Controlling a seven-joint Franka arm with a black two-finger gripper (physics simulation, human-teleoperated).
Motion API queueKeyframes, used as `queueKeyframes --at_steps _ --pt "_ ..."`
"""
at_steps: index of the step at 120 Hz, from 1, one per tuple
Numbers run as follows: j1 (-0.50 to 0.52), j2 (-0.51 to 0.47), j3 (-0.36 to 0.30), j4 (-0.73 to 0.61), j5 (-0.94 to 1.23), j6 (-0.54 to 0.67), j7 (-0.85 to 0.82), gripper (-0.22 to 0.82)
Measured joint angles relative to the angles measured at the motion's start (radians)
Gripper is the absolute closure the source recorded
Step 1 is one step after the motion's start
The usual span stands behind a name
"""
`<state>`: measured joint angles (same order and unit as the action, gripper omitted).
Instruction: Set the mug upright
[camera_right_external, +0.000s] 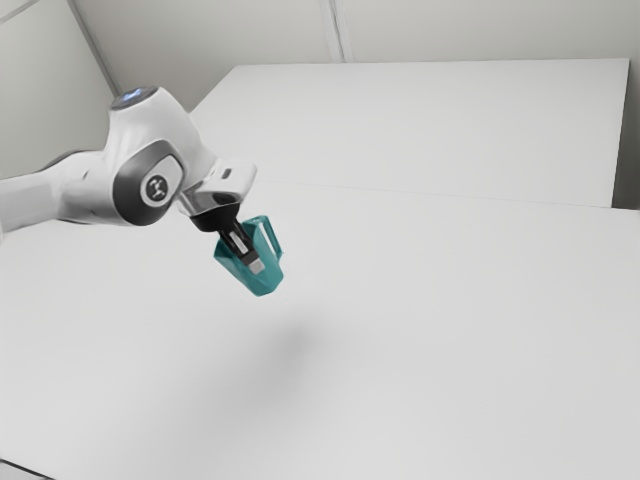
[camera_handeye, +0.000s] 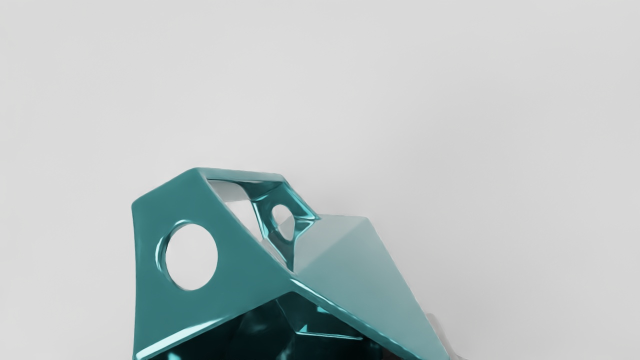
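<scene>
In the exterior view my gripper points down and toward the exterior view's right, shut on the teal, faceted mug. One finger lies against the mug's outside; the other is hidden. The mug hangs tilted above the white surface, its angular handle toward the exterior view's upper right. The wrist view has the mug with its dark open mouth facing the camera and its handle, pierced by a round hole, standing out beyond the rim. A small grey part of the gripper shows beside the mug's outer wall.
A broad white tabletop spreads beneath the arm, with a soft shadow under the mug. Behind it a large white panel stands toward the exterior view's upper right. A thin dark line crosses the lower left corner there.
</scene>
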<state>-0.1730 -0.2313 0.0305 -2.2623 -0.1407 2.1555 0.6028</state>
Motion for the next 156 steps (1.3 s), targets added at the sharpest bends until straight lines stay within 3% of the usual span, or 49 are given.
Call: queueKeyframes --at_steps 52,108,156 --pt "0.057 0.007 -0.004 -0.057 0.219 -0.050 -0.209 0.79" --pt "0.055 0.112 -0.004 -0.107 0.288 0.120 -0.338 0.79" --pt "0.055 0.165 -0.005 -0.115 0.287 0.183 -0.400 0.79"
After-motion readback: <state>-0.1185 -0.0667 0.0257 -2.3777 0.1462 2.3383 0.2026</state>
